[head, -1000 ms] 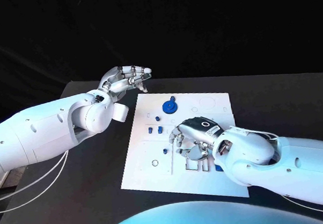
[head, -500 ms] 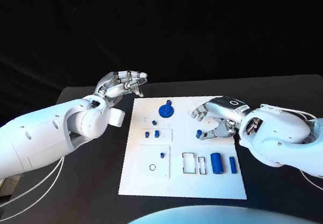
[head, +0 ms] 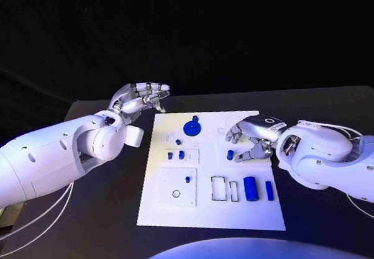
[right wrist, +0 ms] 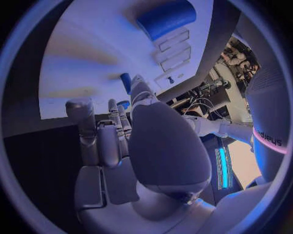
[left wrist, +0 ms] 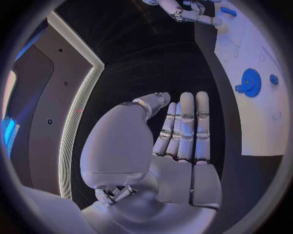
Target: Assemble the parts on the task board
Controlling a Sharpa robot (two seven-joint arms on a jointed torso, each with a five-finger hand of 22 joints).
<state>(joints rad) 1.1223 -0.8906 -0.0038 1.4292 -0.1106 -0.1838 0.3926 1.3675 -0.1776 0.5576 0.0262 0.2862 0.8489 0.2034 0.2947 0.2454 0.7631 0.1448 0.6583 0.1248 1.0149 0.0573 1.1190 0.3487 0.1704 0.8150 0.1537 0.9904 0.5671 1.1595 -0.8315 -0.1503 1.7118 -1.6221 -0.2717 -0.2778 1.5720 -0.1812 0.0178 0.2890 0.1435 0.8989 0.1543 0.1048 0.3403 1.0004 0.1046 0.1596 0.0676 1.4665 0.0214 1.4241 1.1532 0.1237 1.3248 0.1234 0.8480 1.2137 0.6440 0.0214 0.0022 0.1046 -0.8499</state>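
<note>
Blue peg (head: 230, 155), small, rigid, likely light: standing by right hand (head: 251, 138) fingers, at 3 o'clock on task board (head: 250, 213); grip its sides. Left hand (head: 138, 97) curled, holding nothing.

A flat black table top (head: 89, 227) fills the lower scene, its far edge cutting across under a deep black backdrop (head: 231, 31). Off to one side, a grey wall panel (left wrist: 43, 117) carries a pale glowing light strip (left wrist: 76, 122).
</note>
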